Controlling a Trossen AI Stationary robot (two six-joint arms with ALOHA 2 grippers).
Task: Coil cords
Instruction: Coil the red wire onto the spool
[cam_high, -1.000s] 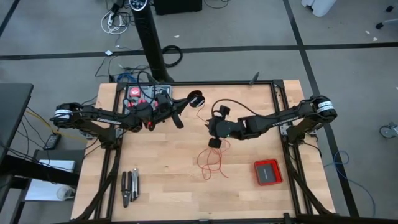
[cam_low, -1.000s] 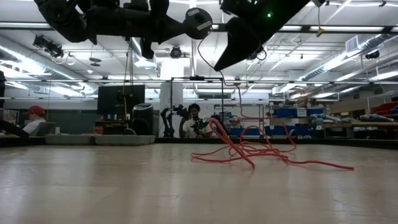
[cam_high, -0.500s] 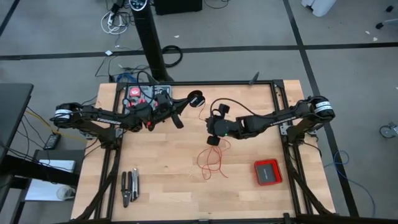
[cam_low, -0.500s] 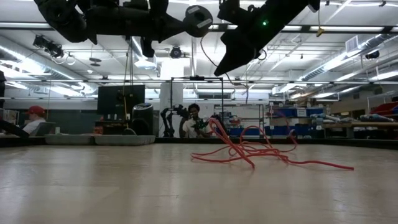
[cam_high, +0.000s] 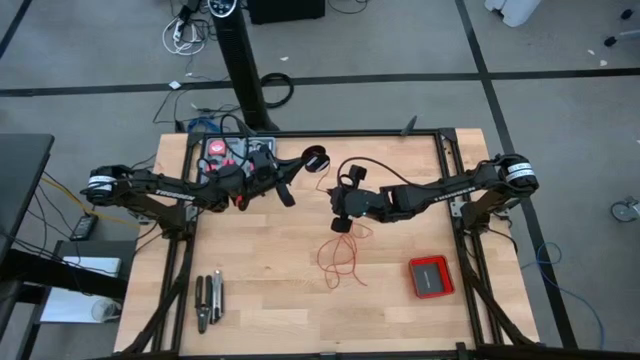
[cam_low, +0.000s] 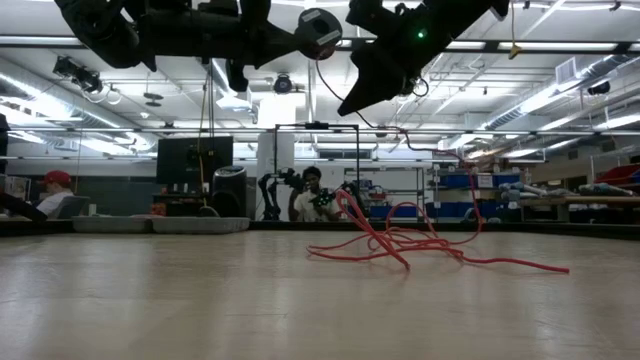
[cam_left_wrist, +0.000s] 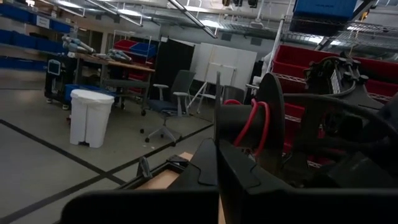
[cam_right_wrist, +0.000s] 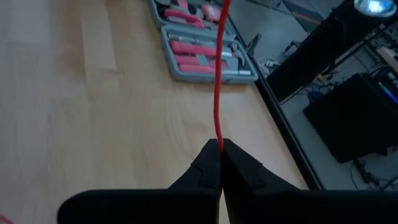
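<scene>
A thin red wire lies in loose loops (cam_high: 340, 262) on the table's middle, also seen in the low view (cam_low: 400, 240). A few turns of it are wound on a small black spool (cam_high: 315, 158), held above the table's far middle by my left gripper (cam_high: 302, 161), which is shut on it. My right gripper (cam_high: 340, 225) hangs above the loops, to the right of the spool, shut on a strand of the wire (cam_right_wrist: 217, 74) that runs slackly away from its fingertips. My left gripper pinches one thin flange of the spool (cam_left_wrist: 217, 112) between its two fingers, coming roughly level from the table's left. The spool is lifted clear, with its hub and red turns (cam_left_wrist: 249, 124) beside the fingertips. My right gripper pinches a single strand of the wire (cam_right_wrist: 218, 134) at its fingertips, slanting down from the table's right. The strand ahead of the fingers bends slackly; the rest of the wire hangs down to the loops on the table.
A grey case of red-handled tools (cam_high: 235, 155) sits at the far left behind my left arm. A flat red box (cam_high: 431, 276) lies near the right edge, pliers (cam_high: 208, 300) at the near left. Black frame rails border the table.
My right gripper has shut its fingers on the red wire. A strand at the right of the pile has been drawn up off the table. My left gripper and the spool have kept still.
</scene>
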